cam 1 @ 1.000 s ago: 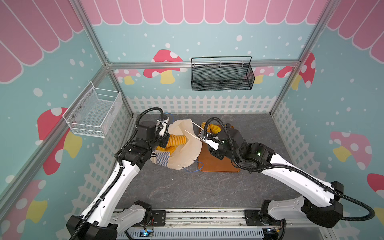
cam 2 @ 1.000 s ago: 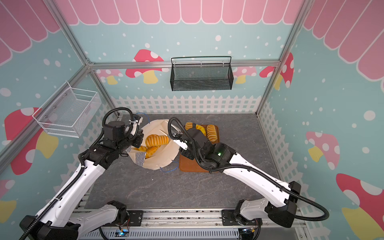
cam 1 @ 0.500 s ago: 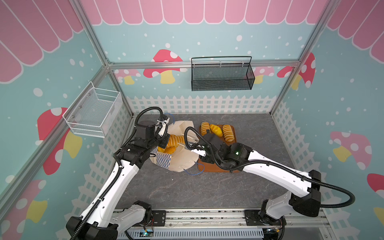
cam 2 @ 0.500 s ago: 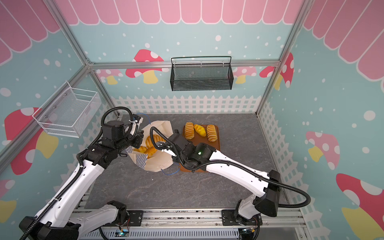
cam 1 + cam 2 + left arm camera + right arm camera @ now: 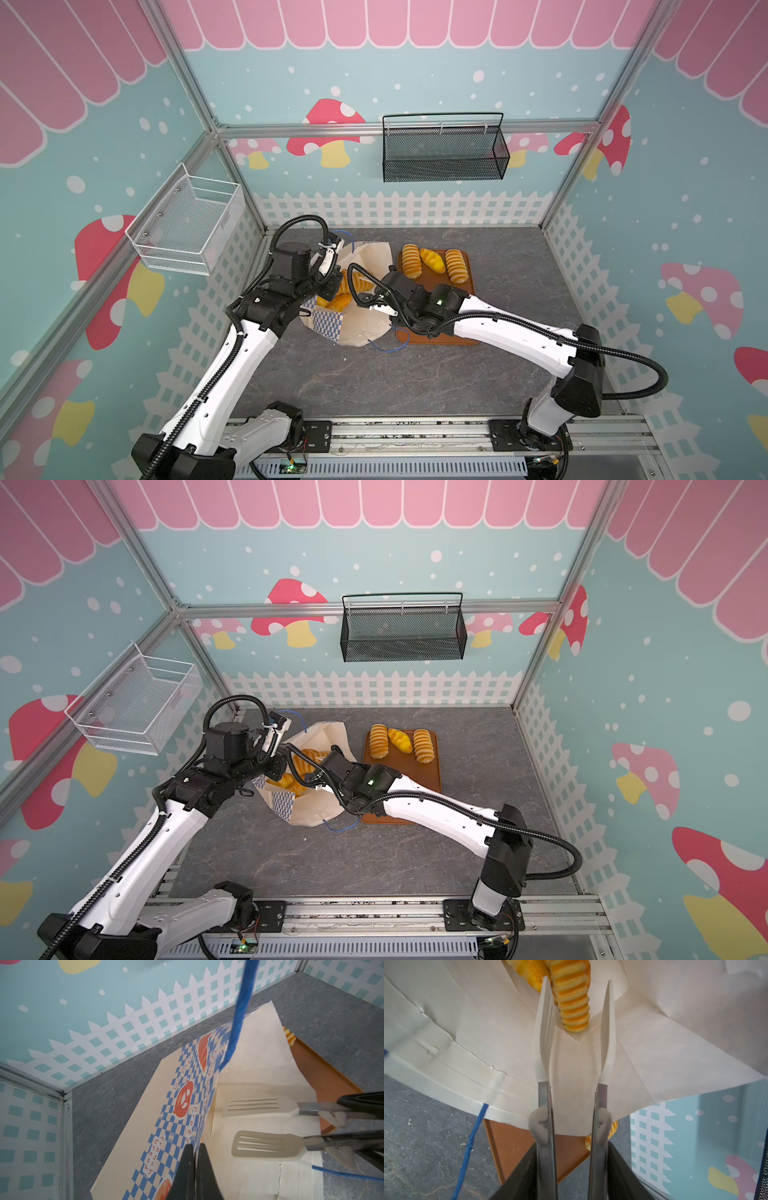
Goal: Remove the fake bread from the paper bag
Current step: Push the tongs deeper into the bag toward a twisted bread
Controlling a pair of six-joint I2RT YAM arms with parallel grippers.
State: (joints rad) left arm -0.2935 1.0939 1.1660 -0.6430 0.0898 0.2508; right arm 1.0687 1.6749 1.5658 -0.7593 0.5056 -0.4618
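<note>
The paper bag (image 5: 365, 328) (image 5: 313, 812) lies slumped on the grey tabletop (image 5: 374, 382) near its far left corner. One flap rests over the left edge of the brown tray (image 5: 430, 766).

The left claw (image 5: 194, 1147) is pinched together on the blue-checkered rim of the bag's mouth, by a blue cord handle (image 5: 239, 1014), and holds that side up.

The right claw (image 5: 577, 980) (image 5: 230, 1128) carries two long white slotted tips. They stand apart inside the open mouth and grip nothing. Both tips are still short of a ridged loaf (image 5: 571, 1001) deep in the bag.

Some of the fake bread (image 5: 338, 299) (image 5: 291, 781) shows in the bag in both top views. Three more pieces (image 5: 432, 259) lie side by side at the tray's far end.
</note>
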